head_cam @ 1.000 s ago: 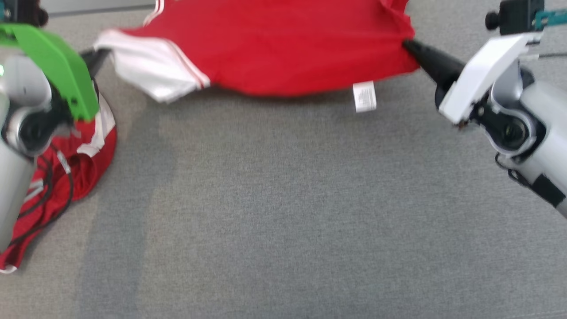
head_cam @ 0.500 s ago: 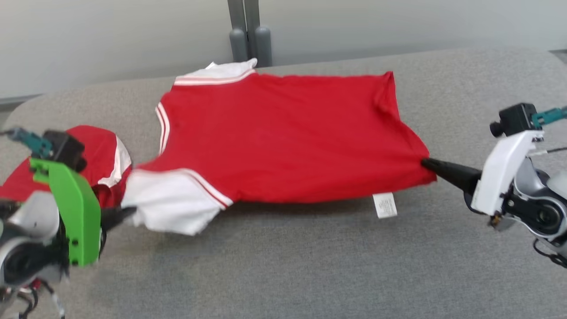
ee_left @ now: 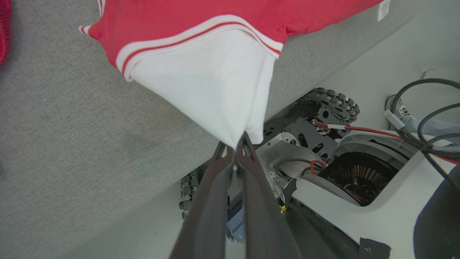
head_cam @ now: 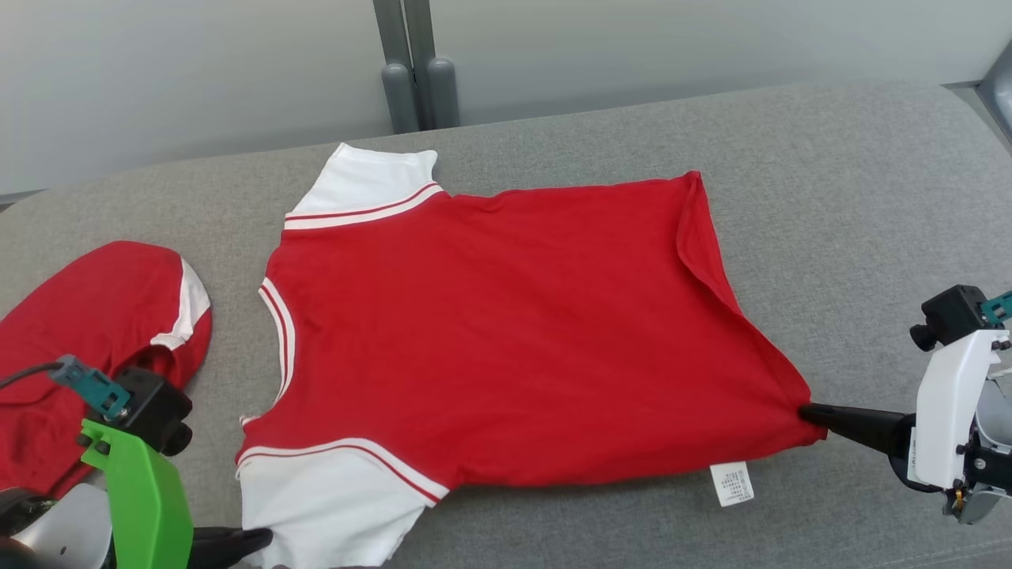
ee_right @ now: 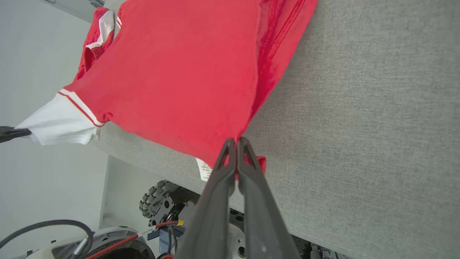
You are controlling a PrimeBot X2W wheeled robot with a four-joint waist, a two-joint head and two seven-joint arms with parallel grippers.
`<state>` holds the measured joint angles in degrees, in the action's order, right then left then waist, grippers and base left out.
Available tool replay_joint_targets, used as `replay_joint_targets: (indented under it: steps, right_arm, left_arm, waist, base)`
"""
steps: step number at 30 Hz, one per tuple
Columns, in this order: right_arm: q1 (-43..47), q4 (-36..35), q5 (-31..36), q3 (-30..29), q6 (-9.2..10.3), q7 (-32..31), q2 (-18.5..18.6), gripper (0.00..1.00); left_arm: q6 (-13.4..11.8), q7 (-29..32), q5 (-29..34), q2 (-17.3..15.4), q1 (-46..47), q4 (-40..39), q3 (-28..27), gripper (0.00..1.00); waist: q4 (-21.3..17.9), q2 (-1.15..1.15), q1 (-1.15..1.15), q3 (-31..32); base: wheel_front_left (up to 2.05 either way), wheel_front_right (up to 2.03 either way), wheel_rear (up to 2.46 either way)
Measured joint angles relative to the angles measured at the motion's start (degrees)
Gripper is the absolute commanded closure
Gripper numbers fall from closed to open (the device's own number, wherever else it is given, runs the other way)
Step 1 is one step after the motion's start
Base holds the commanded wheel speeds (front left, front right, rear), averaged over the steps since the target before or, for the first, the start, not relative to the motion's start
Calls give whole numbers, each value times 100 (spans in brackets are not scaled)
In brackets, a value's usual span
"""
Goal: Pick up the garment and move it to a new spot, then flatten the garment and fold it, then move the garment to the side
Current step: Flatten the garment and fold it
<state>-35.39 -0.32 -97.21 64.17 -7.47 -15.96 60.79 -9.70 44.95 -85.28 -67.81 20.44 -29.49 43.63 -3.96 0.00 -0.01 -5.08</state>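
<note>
Currently the red garment [head_cam: 506, 332] is spread flat on the grey cushion [head_cam: 870, 197] and stretched between the two sets of jaws. Its white sleeve [ee_left: 215, 82] is clamped in the left gripper [ee_left: 238, 144]. A hem corner is pinched tight by the right gripper [ee_right: 235, 142], with the white label [head_cam: 731, 484] just beside those jaws. Another red garment [head_cam: 79, 316] is seen near the left jaws.

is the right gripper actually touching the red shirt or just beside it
Touching. The right wrist view shows the right gripper shut on the red shirt, its bottom corner pinched between the jaws.
</note>
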Motion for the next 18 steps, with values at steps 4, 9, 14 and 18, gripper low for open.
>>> replay_joint_targets:
  steps: [4,9,14,18]
  right_arm:
    - [-8,-118,-45,21,0,45,144,100]
    - [-102,-87,-141,85,0,75,141,100]
    - [-328,98,-235,123,0,94,-56,100]
    - [-561,287,-313,120,0,163,-236,100]
  left_arm:
    - [-15,-66,-79,-164,-19,-99,-118,100]
    - [-1,40,-141,-215,83,-16,-245,100]
    - [34,263,-167,-99,431,299,-313,100]
    - [45,563,-85,169,816,622,-302,100]
  waist:
    - [-40,0,0,-108]
    - [-87,0,0,-251]
    - [-135,0,0,-398]
    - [-188,0,0,-531]
  base:
    - [0,0,0]
    - [0,0,0]
    - [0,0,0]
    - [0,0,0]
